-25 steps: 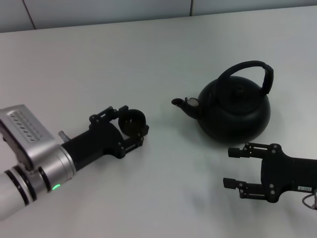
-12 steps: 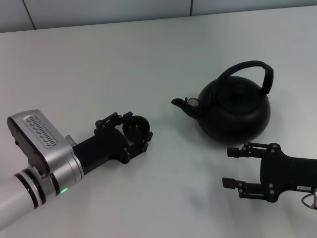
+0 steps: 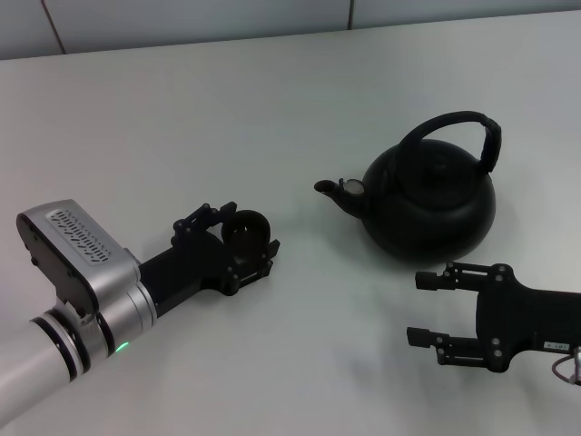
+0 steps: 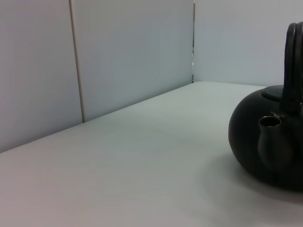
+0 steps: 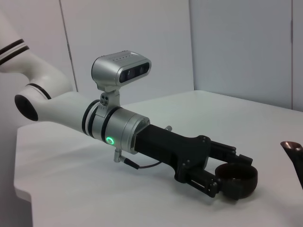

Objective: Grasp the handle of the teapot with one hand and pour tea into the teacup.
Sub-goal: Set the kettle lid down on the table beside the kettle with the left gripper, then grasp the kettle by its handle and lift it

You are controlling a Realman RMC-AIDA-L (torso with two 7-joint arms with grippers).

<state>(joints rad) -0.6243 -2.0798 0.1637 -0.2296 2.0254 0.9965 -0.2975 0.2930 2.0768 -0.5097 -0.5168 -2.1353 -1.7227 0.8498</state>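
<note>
The black teapot [image 3: 431, 204] stands on the white table right of centre, its spout pointing left and its arched handle [image 3: 454, 123] upright. The teapot [image 4: 270, 146] and handle [image 4: 293, 61] also show in the left wrist view. The small dark teacup [image 3: 247, 229] sits on the table left of the spout, between the fingers of my left gripper [image 3: 243, 232], which is open around it. The right wrist view shows the teacup [image 5: 235, 178] between the same open fingers. My right gripper [image 3: 419, 307] is open and empty, low in front of the teapot and apart from it.
The white table [image 3: 300, 100] stretches to a grey panelled wall [image 4: 118, 52] at the back. The left arm's silver wrist camera housing [image 3: 68, 250] rises at the near left.
My left wrist has rolled and the gripper has shifted a little to the right and nearer with the teacup in it. The teapot and right gripper have not moved.
</note>
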